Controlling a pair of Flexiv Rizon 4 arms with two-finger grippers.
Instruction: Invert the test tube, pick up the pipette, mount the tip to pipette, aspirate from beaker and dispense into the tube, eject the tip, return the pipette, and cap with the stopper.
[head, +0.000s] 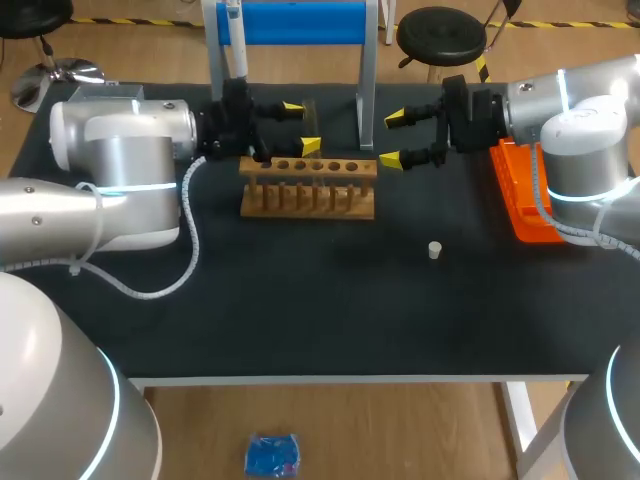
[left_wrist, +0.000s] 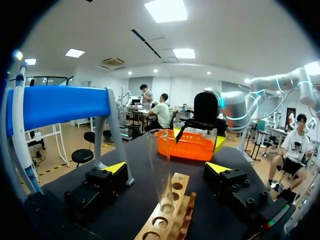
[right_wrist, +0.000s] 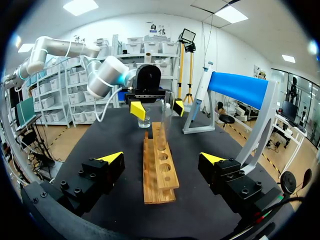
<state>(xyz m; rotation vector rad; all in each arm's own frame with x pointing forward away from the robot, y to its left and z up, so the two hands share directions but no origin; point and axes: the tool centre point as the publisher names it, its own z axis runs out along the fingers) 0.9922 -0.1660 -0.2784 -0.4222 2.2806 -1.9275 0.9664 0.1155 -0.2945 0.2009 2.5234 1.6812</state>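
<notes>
My left gripper (head: 301, 127) is wide open astride the tube (left_wrist: 161, 170), touching nothing, the tube upright in a middle hole of the rack (head: 310, 190), so I judge inverting is not yet begun and closing gently on it comes next; my right gripper (head: 392, 139) hangs open and empty off the rack's right end.

The left arm (head: 120, 190) and right arm (head: 585, 125) are fat silver tubes with glowing blue rings and curly white cables.
</notes>
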